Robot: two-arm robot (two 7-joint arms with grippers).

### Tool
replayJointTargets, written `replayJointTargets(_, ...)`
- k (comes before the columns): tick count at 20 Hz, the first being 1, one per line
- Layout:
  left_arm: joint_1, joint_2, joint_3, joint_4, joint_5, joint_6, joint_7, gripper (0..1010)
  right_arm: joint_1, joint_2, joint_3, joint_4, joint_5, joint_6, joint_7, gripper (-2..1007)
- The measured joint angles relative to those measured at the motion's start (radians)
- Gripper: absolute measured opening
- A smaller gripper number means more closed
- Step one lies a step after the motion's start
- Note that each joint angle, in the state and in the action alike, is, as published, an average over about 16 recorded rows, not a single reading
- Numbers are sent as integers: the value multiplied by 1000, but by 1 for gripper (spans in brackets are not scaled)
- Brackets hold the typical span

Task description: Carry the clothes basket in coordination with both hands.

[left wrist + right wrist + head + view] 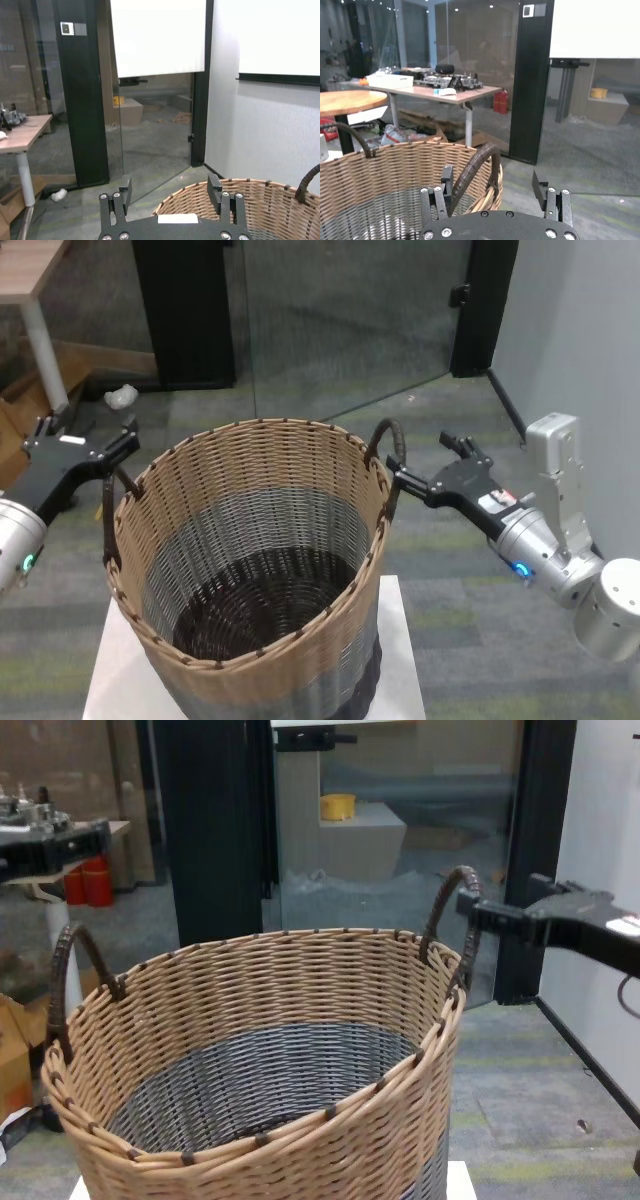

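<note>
I have the clothes basket (260, 580) standing upright on a small white bench (400, 660) directly ahead. It is a large round wicker tub, woven in tight horizontal rows: a tan upper band, a grey band below it, and a darker weave down toward the base. Two dark brown wrapped loop handles stand up from the rim, the left handle (110, 510) and the right handle (390, 448) on opposite sides.

My left hand (122, 445) sits just outside the rim at the left handle, its slim black fingers (125, 189) spread apart with nothing between them. My right hand (425, 462) is at the right handle; its fingers (447, 184) are also parted, one of them right beside the braided loop, which arches up in front of the wrist camera. I cannot tell whether that finger touches the loop.

Grey-green carpet (470, 620) surrounds the bench.
</note>
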Motion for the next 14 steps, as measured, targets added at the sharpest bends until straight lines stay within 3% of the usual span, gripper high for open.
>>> replayJointTargets(4, -2, -2, -3, -38, 29, -41, 5, 1002, -18, 2, 29, -49, 45, -6, -4, 1001)
replayJointTargets(14, -18, -15, -7, -98, 199, -268, 63, 1002, -69, -35, 125, -158, 179, -78, -29, 1000)
